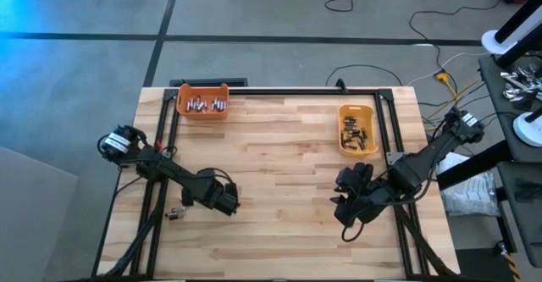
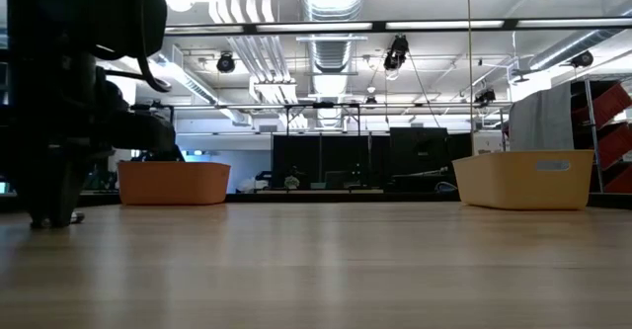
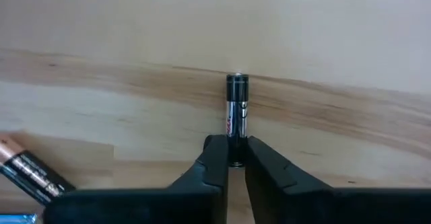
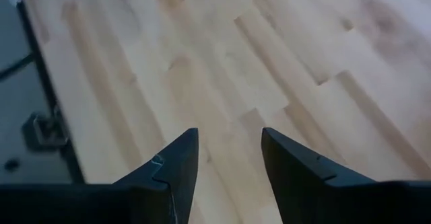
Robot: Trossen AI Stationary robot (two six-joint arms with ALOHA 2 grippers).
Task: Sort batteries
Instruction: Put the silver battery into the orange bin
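Note:
My left gripper (image 1: 227,201) stands low over the table's near-left part, shut on a small dark battery (image 3: 237,109) with a silvery band. A second battery (image 3: 27,173), dark with a copper end, lies flat on the wood close by. The orange bin (image 1: 203,102) at the far left holds several silvery batteries (image 1: 207,104). Several dark batteries (image 1: 354,132) lie in the yellow bin (image 1: 356,129) at the far right. My right gripper (image 4: 229,146) hangs open above the near-right part of the table (image 1: 288,163), with only bare wood between its fingers. My left gripper pinches the dark battery's two sides at one end (image 3: 236,155) between its two fingertips (image 3: 217,153). The fingers come from above, pointing steeply down, and lie across the battery. The rest of the battery reaches out past the fingertips and seems to lie on the wood.
The low view shows the left arm (image 2: 59,102) as a dark mass at the left, with the orange bin (image 2: 173,183) and yellow bin (image 2: 523,179) at the far edge. Loose batteries lie near the table's left edge. Bare wood spreads between the arms.

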